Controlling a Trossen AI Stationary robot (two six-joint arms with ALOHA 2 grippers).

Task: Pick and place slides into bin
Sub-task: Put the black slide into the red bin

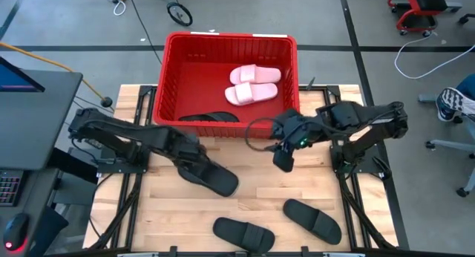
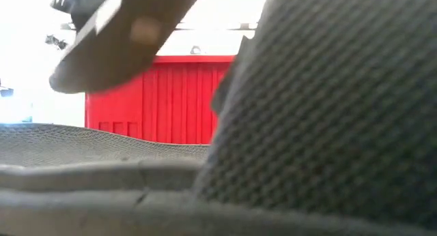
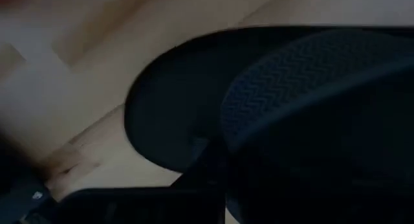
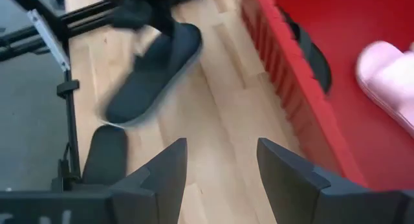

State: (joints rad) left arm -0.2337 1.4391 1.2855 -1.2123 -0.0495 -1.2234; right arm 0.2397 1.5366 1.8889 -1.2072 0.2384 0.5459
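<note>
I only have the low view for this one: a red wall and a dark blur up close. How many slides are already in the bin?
Observer: Three, seen from above: two pale pink slides side by side, and one black slide against the front wall of the bin.
Operator: Is either arm holding anything?
Observer: Yes. The left gripper is shut on a fourth slide, a black one, just outside the bin's front wall. The right gripper hangs empty nearby, fingers open.
</note>
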